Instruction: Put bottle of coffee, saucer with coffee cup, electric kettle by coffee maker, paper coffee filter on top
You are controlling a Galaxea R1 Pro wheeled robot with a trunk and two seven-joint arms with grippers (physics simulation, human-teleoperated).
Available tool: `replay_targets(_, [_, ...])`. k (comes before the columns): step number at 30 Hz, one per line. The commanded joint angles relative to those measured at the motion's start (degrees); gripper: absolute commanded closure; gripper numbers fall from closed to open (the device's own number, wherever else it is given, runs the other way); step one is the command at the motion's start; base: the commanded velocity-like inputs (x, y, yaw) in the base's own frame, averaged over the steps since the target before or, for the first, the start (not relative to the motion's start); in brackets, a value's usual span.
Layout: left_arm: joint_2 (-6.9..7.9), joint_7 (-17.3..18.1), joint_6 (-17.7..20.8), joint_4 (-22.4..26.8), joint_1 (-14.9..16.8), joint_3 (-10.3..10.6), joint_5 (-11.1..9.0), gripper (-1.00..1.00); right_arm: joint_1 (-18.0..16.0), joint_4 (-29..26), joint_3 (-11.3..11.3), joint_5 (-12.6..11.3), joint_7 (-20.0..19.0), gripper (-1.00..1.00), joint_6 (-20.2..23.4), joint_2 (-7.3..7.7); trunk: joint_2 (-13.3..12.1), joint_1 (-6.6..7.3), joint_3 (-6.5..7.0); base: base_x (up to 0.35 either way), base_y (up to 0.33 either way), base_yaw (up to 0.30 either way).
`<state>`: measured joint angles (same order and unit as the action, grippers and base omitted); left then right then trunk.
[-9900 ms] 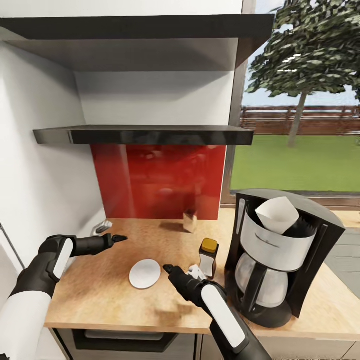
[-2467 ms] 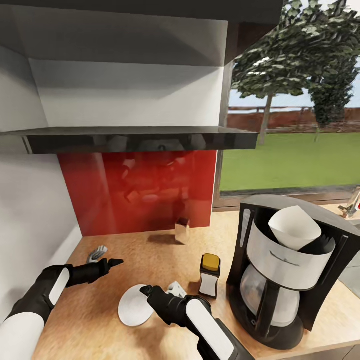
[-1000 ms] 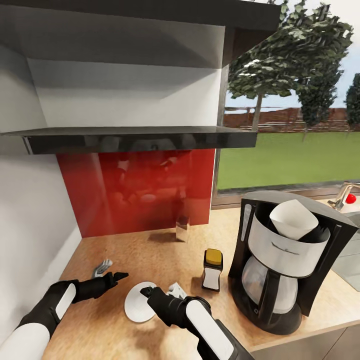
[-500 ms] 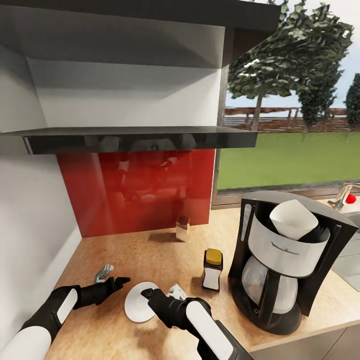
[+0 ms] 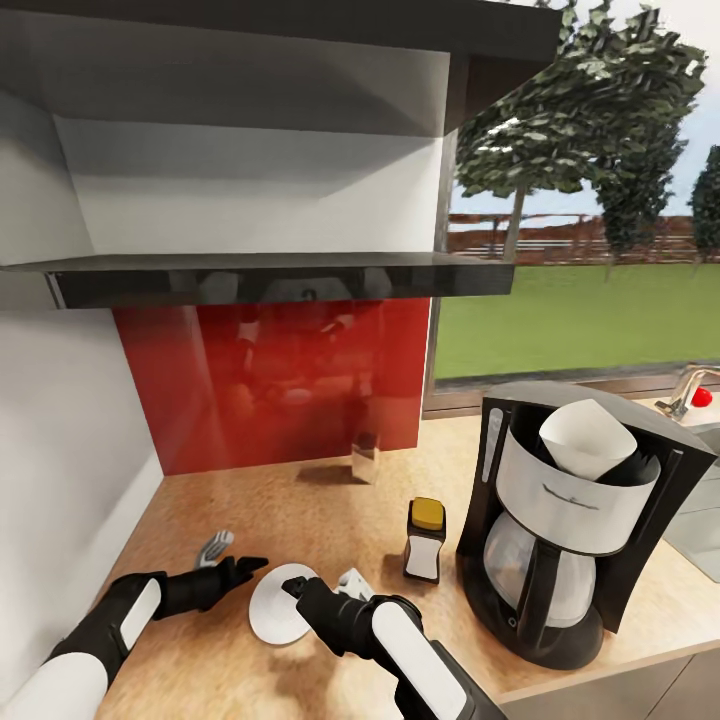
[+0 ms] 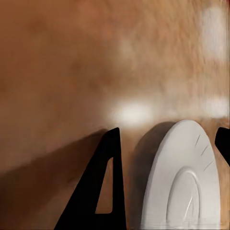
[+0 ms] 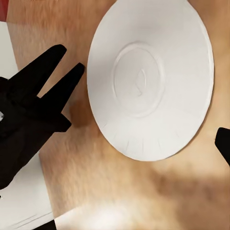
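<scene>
The head camera looks forward and down over the counter (image 5: 330,500) from above. Both wrist cameras sit close over it, facing down, and all three views share the saucer (image 5: 275,612) (image 6: 184,182) (image 7: 151,79).

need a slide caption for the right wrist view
Saucer flat on the wooden countertop, the left gripper reaching in beside its rim.

The coffee maker (image 5: 575,520) bears small lettering, seemingly unreadable.
</scene>
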<state>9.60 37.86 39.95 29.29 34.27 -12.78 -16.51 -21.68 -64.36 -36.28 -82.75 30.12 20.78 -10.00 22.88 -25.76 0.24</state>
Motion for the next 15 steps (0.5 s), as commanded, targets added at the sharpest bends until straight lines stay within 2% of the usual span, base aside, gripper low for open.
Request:
replay_targets(1, [0.30,3.48,0.41,0.12,0.01,1.94,0.26,-1.00,-0.03,0.25,-0.02,-0.31,0.38,-1.00,0.07,0.00,0.04,-0.02,-0.03,0.000,0.000,0.000])
replay_targets(5, [0.51,6.00,0.47,0.22,-0.01,4.19,0.26,-1.00,-0.03,0.66,-0.02,-0.31,0.38,-1.00,0.09,0.00,0.04,-0.02,-0.03,0.000,0.000,0.000])
replay_targets(15, [0.11,6.52,0.47,0.21,-0.07,4.60,0.25,-1.00,-0.03,1.72,-0.02,-0.34,0.38,-1.00,0.09,0.00,0.04,-0.02,-0.03,0.000,0.000,0.000])
